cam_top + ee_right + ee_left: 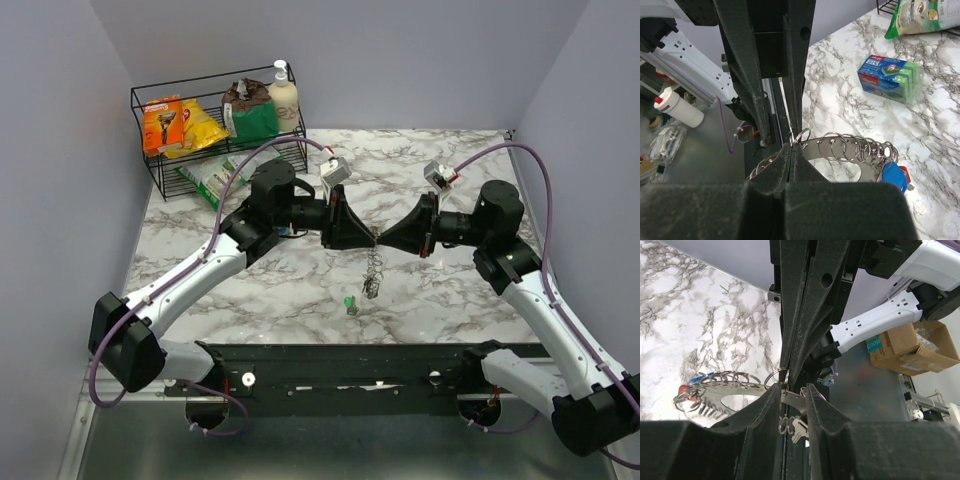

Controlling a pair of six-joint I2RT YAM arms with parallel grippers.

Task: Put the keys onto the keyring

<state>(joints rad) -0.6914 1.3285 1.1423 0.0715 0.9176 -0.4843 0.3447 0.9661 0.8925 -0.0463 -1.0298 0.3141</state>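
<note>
From above, the keyring shows as a hanging column of rings, and the keys under it blur into one grey clump. Just below the keyring in the left wrist view, whether the left end effector pinches the metal between its fingers cannot be told. Beside the keyring, a blue key head hides most of a red key head.

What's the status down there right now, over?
Right gripper shut on keyring. Left gripper jaws apart around it, grip unclear. Green key loose on marble below. Wire rack far back, out of the way.
</note>
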